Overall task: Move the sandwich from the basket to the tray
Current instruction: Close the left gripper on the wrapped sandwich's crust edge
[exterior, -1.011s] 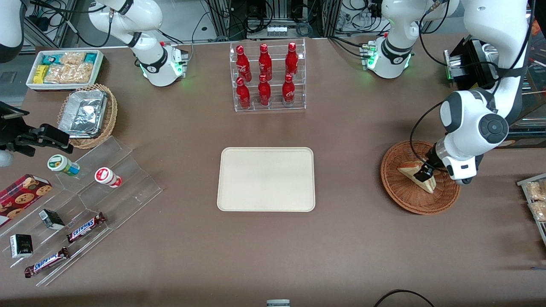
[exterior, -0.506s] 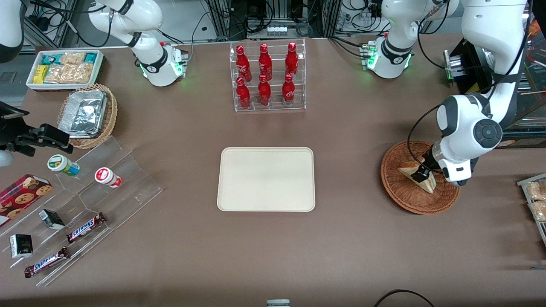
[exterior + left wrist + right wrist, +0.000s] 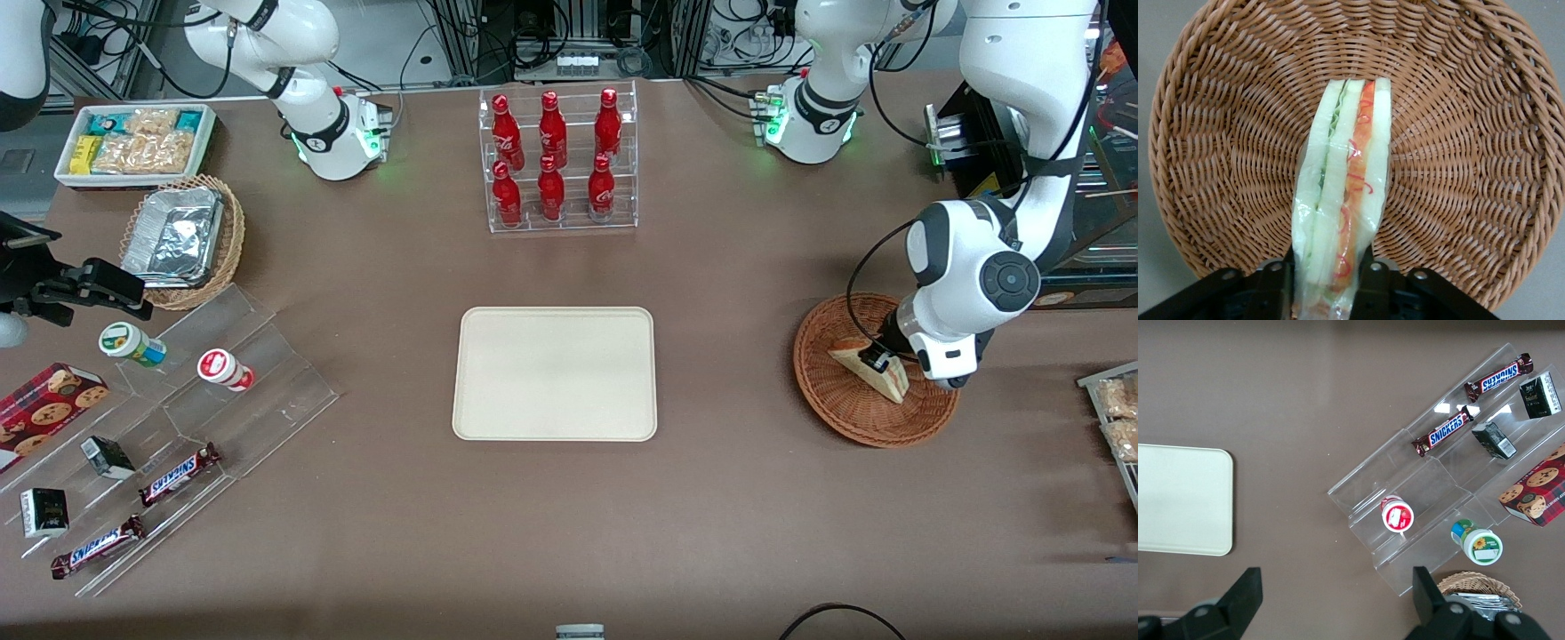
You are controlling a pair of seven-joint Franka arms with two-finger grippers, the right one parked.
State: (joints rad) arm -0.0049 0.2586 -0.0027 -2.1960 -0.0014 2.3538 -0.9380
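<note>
The sandwich (image 3: 855,358), a pale wedge in clear wrap with red and green filling, stands on edge in the reddish-brown wicker basket (image 3: 845,411) toward the working arm's end of the table. My left gripper (image 3: 880,361) is down in the basket, with a black finger pressed against each bread face. In the left wrist view the fingers (image 3: 1279,275) pinch the sandwich (image 3: 1345,180) at its near end, with the basket (image 3: 1458,167) weave all round it. The cream tray (image 3: 556,373) lies bare mid-table, apart from the basket, and it also shows in the right wrist view (image 3: 1178,500).
A clear rack of red bottles (image 3: 562,160) stands farther from the front camera than the tray. A clear stepped shelf with snacks (image 3: 178,400), a tan basket with foil containers (image 3: 182,240) and a white bin (image 3: 133,142) lie toward the parked arm's end.
The left arm's wrist has shifted slightly toward the tray and down. The gripper has stayed at the sandwich, which has not left the basket.
</note>
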